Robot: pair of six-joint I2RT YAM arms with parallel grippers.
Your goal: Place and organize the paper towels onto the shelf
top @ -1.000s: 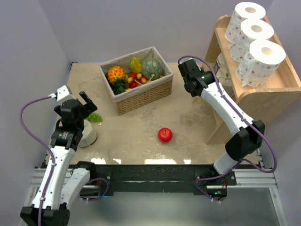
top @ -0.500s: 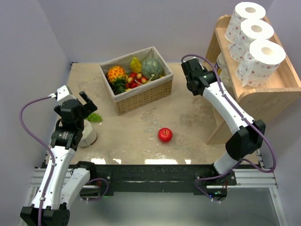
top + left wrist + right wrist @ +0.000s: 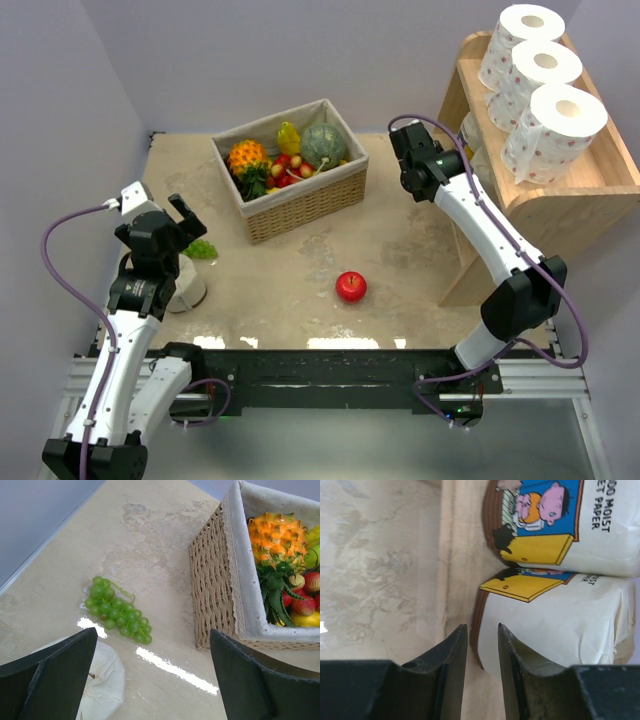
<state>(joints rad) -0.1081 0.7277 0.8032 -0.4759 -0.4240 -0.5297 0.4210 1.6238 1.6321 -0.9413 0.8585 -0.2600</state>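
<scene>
right fingers (image 3: pixel 451 666) nearer light-wood shelf (image 3: pixel 585 203)

Glossy stone-look desk (image 3: pixel 290 275), rough woven wicker basket (image 3: pixel 305 208) lined with cloth, smooth pale wood shelf (image 3: pixel 590 190), soft paper towels (image 3: pixel 540 70).

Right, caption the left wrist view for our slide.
Open left gripper hovers over green grapes beside a wicker fruit basket.

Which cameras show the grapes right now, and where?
Top external: grapes at left of centre, on the table.
Left wrist: grapes at centre-left.
Right wrist: not in it.
Shared landmark: the basket, to the grapes' right in both views.
</scene>
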